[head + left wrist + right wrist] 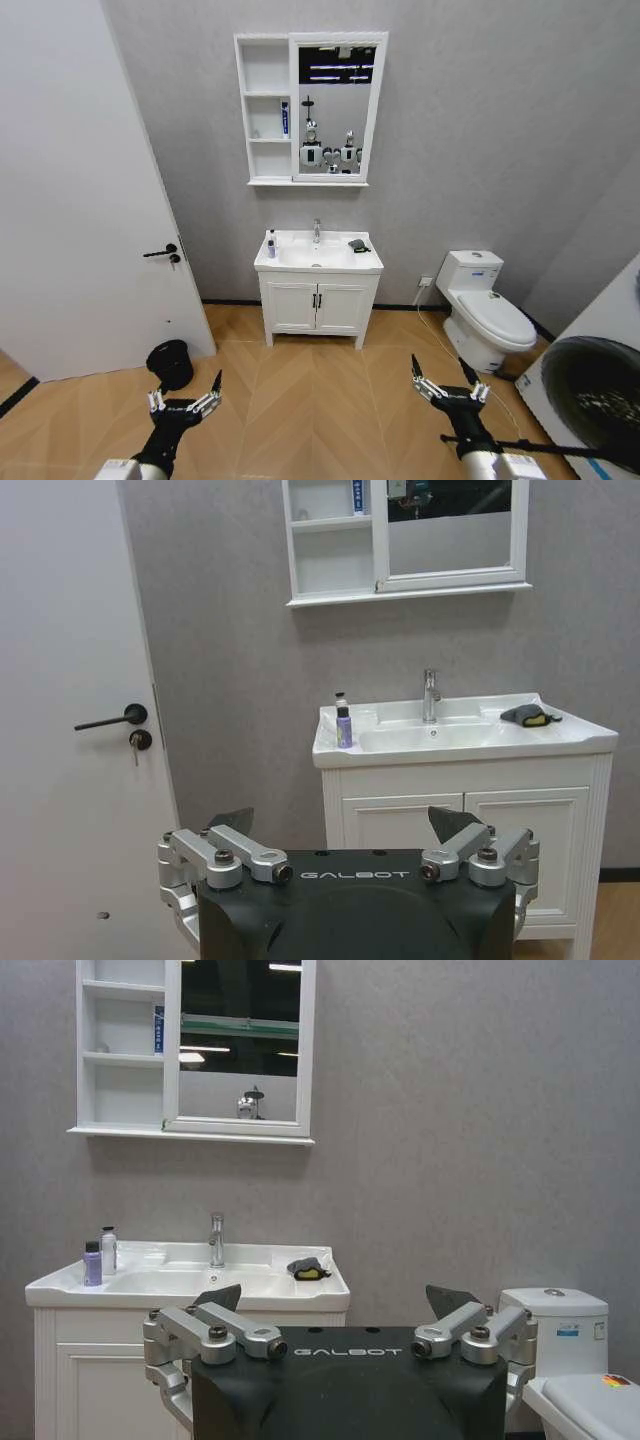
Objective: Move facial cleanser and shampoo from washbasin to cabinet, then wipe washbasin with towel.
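Observation:
The white washbasin [318,259] stands on its vanity against the far wall, well ahead of me. On its left rim stand two small bottles, one purple [344,727] and one pale with a dark cap [108,1250]; which is the facial cleanser and which the shampoo I cannot tell. The dark towel [358,245] lies on the right rim, beside the chrome tap [317,231]. Above hangs the white cabinet [266,70] with its mirror. My left gripper [185,400] and right gripper [447,385] are held up in the air, pointing ahead, both open and holding nothing.
A blue tube [285,118] stands on the cabinet's middle shelf. A white door [80,200] is at the left with a black bin [170,362] by it. A toilet [485,310] and a washing machine [600,390] are at the right. Wooden floor [310,400] lies between me and the vanity.

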Available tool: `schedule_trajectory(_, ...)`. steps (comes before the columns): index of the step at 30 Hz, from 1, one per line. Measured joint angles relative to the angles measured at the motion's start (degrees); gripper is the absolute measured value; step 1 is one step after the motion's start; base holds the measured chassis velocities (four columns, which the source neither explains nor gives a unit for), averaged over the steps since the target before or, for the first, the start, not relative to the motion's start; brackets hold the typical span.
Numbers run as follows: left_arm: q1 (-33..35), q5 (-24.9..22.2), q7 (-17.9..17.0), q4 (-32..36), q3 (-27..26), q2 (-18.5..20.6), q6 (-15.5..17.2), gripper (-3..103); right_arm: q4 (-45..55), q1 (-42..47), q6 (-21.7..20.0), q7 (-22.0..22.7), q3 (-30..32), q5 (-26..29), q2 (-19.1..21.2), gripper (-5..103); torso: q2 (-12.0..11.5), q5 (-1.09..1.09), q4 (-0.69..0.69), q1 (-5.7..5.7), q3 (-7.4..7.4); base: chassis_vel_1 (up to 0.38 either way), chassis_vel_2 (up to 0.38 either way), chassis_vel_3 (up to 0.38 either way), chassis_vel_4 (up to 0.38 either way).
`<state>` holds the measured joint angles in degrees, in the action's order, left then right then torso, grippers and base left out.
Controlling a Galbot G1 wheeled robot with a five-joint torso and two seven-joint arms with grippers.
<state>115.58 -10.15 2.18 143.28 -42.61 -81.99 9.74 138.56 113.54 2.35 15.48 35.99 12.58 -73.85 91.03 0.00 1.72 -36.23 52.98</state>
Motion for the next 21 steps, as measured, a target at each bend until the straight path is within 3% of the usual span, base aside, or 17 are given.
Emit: schedule_trajectory(21,-0.11,-0.06,0.13,-0.04,0.01,-0.03,0.09,99,-0.63,-0.14,1.47,-0.57,0.59,-0.48,-0.47,100,0.00,0.00,0.00,0.00,0.00,0.000,0.000,0.000,0.000)
